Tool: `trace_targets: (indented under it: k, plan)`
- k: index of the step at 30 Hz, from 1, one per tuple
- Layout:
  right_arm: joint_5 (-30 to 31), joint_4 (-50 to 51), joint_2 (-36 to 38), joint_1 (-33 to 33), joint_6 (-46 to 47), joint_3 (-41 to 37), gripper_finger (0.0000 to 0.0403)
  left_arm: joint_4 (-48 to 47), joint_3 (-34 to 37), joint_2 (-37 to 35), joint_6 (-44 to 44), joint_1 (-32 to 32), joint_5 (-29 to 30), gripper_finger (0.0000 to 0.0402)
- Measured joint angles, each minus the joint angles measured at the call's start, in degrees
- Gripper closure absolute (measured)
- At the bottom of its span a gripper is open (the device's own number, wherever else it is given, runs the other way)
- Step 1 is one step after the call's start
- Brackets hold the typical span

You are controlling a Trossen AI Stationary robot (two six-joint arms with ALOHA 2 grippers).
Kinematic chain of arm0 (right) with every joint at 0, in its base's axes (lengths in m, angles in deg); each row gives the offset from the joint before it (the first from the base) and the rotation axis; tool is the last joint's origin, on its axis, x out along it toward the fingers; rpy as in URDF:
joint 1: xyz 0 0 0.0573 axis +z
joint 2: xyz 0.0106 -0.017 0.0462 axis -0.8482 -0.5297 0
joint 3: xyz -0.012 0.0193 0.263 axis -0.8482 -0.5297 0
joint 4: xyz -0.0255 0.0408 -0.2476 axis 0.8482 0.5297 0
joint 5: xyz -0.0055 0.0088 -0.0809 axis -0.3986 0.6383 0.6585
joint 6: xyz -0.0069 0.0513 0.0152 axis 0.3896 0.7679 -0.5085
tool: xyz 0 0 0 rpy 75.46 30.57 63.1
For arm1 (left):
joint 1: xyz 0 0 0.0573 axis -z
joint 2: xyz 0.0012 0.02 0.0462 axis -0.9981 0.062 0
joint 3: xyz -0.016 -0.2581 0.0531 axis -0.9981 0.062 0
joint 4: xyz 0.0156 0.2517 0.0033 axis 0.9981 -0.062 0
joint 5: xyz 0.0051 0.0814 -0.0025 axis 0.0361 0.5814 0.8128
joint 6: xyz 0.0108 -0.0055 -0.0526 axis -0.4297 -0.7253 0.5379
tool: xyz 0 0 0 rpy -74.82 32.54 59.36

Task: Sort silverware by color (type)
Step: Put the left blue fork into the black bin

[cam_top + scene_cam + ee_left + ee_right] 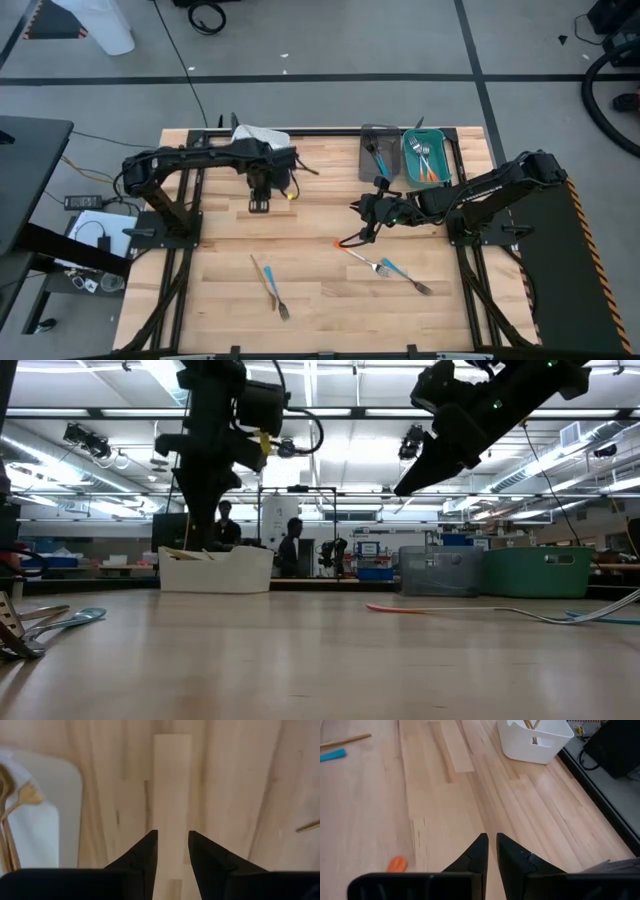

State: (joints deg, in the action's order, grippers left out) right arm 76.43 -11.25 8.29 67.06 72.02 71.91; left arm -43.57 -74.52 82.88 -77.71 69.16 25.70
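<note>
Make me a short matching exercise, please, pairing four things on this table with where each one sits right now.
Things:
1. white bin
2. teal bin
3. orange-handled utensil
4. left gripper

Places:
A. far right of the table, next to the grey bin
B. loose on the wood beneath the right gripper
C. far edge, left of the middle
D. above bare wood, just in front of the white bin

Pairs: 1-C, 2-A, 3-B, 4-D
</note>
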Motion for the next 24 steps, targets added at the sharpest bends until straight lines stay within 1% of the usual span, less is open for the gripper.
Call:
trace_targets:
  k: [7,10,17,24]
  plan:
    - [0.2,0.9,0.0,0.0,0.2,0.0,0.0355,0.7,0.0,0.0,1.2,8.2,0.0,0.0285]
    - [0.2,0.9,0.0,-0.2,0.2,0.0,0.0355,3.0,0.0,0.0,2.6,11.7,0.0,0.0285]
    - [0.2,0.9,0.0,-0.3,0.0,0.0,0.0355,7.6,0.0,0.0,2.6,21.0,-0.1,0.0285]
    - [0.2,0.1,0.0,-0.3,-0.8,0.0,0.0355,8.9,0.0,0.0,2.6,29.1,0.0,0.0285]
